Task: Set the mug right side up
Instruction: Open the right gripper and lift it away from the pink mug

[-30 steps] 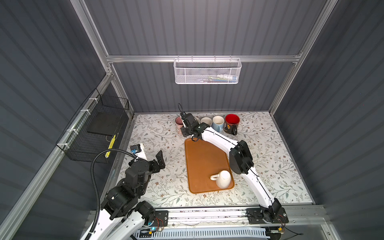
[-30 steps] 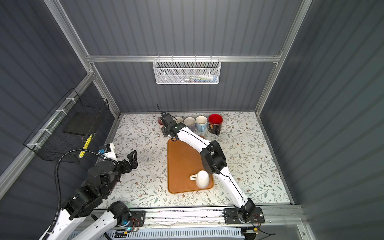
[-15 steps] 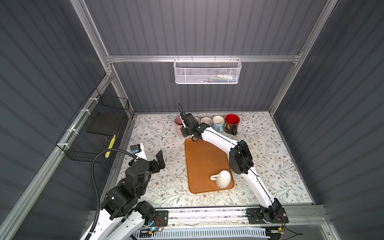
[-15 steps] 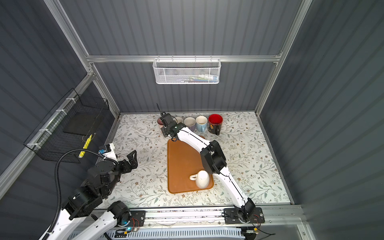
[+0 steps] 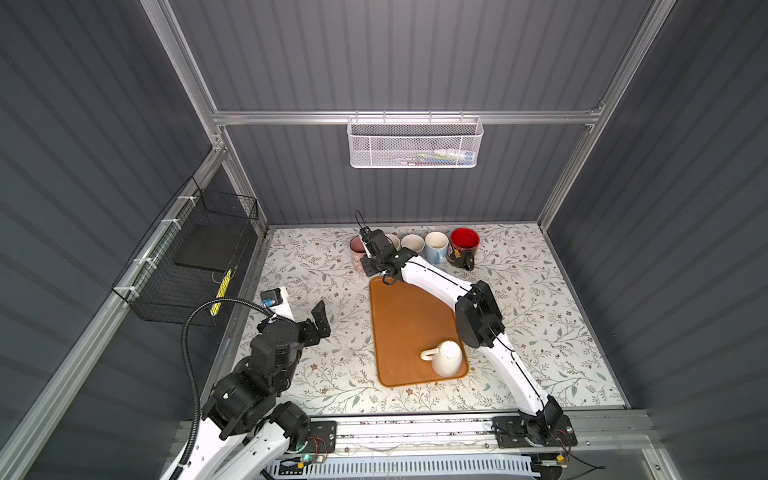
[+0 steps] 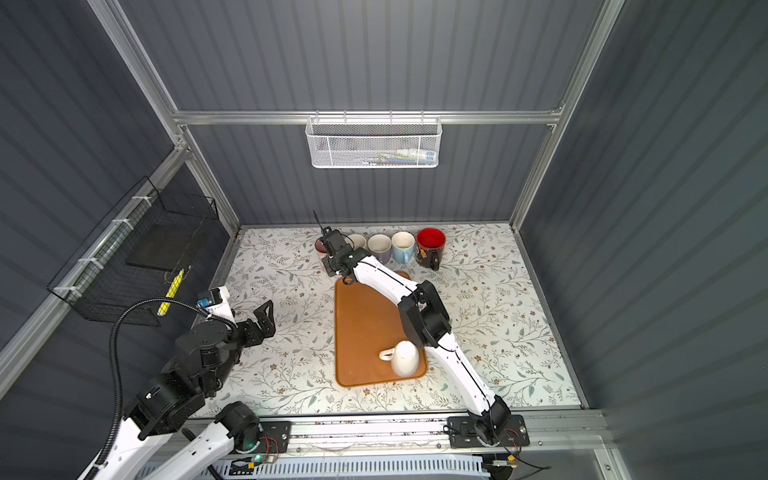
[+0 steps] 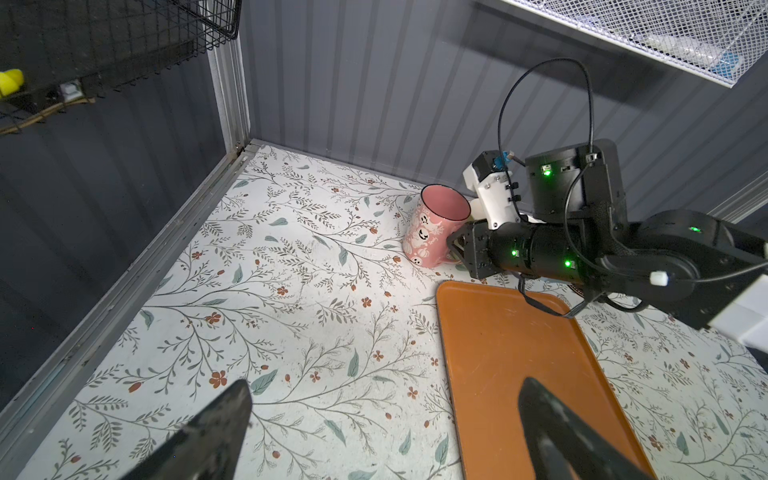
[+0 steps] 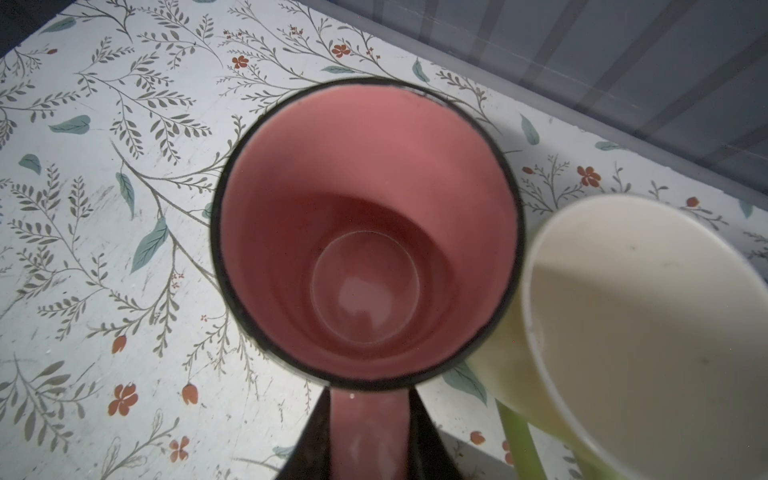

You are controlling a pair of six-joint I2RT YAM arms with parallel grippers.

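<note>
Right fingers (image 8: 311, 453) flank the upright pink mug's (image 8: 365, 232) handle, grip impossible to tell; left fingers (image 7: 216, 436) spread.

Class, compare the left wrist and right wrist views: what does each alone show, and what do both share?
Only left wrist: the orange tray, the black wire basket, the patterned outside of the pink mug. Only right wrist: that mug's empty inside, its handle between fingers of the right gripper. Both: the mug upright on the floral table.

pink mug (image 7: 433, 232): white faces, black rim | tray (image 5: 405, 324): orange | tabletop (image 5: 316, 270): white, leafy floral print
</note>
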